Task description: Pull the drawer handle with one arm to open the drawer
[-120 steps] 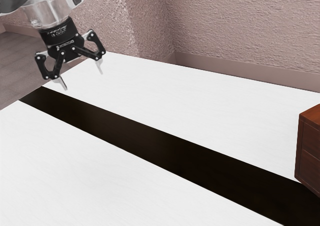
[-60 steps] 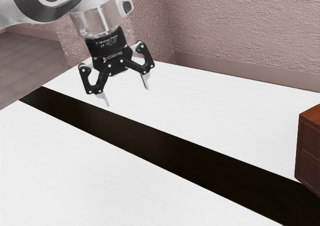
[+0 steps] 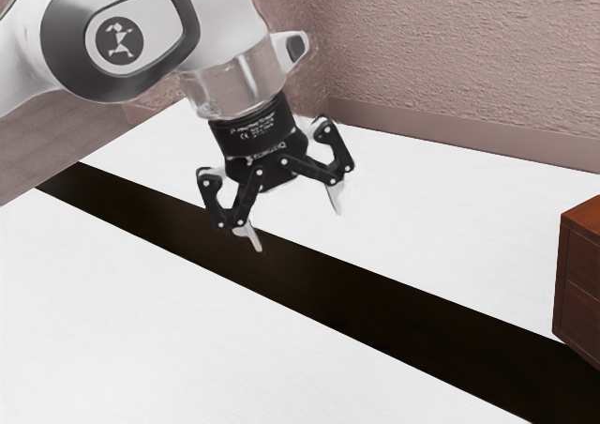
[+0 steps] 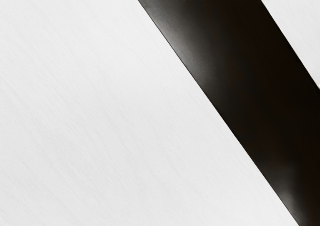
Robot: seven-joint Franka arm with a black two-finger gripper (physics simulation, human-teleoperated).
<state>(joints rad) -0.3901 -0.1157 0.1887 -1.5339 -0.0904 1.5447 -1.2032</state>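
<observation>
1. The gripper (image 3: 296, 227) is hanging just above the table (image 3: 441, 199), its two fingers spread wide and holding nothing. One fingertip is pointing down over the far edge of the black strip (image 3: 394, 316), the other over the white surface on the far side.
2. The brown wooden drawer cabinet (image 3: 579, 283) is standing at the exterior view's right edge, well apart from the gripper. Seams on its front are suggesting stacked drawers; the handle cannot be made out.
3. The coming move is turning on that one relation: the cabinet is lying toward the exterior view's right and somewhat nearer than the fingers, so the arm is probably needing a long reach that way before any pull can begin. Which way the handle's long axis runs cannot be told.
4. The black strip is running diagonally across the white top, from far left to near right, ending close to the cabinet. In the wrist view the strip (image 4: 240, 76) is crossing the pale surface (image 4: 100, 116) under the hand.
5. A rough pinkish wall (image 3: 450, 39) with a baseboard is closing the room behind the table.
</observation>
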